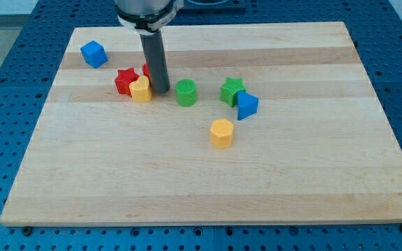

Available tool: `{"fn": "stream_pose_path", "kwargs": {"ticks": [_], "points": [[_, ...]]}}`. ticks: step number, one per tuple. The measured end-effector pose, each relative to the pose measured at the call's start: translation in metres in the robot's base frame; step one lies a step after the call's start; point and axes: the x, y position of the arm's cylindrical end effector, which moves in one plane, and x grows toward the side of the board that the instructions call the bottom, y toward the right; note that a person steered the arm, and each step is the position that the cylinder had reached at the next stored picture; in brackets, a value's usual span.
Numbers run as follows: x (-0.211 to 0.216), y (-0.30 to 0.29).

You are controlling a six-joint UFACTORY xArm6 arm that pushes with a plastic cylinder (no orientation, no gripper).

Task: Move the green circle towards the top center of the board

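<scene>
The green circle [185, 92] stands on the wooden board [208, 174], a little left of the board's middle. My tip [160, 90] rests on the board just left of the green circle, with a small gap between them. The tip is right beside a yellow heart block [141, 90] on its left. The rod hides most of a red block [147, 70] behind it.
A red star [125, 80] touches the yellow heart on its left. A green star [232, 90] and a blue triangle block [247, 105] sit right of the green circle. A yellow hexagon [222, 132] lies below them. A blue cube [93, 54] is at the top left.
</scene>
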Motion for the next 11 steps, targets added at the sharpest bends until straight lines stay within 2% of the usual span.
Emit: {"fn": "stream_pose_path", "kwargs": {"ticks": [1, 2, 3, 4, 6, 7, 8, 9, 10, 11], "points": [[0.043, 0.011], [0.046, 0.011], [0.045, 0.012], [0.001, 0.031], [0.002, 0.032], [0.065, 0.037], [0.044, 0.07], [0.014, 0.071], [0.007, 0.065], [-0.033, 0.065]]}}
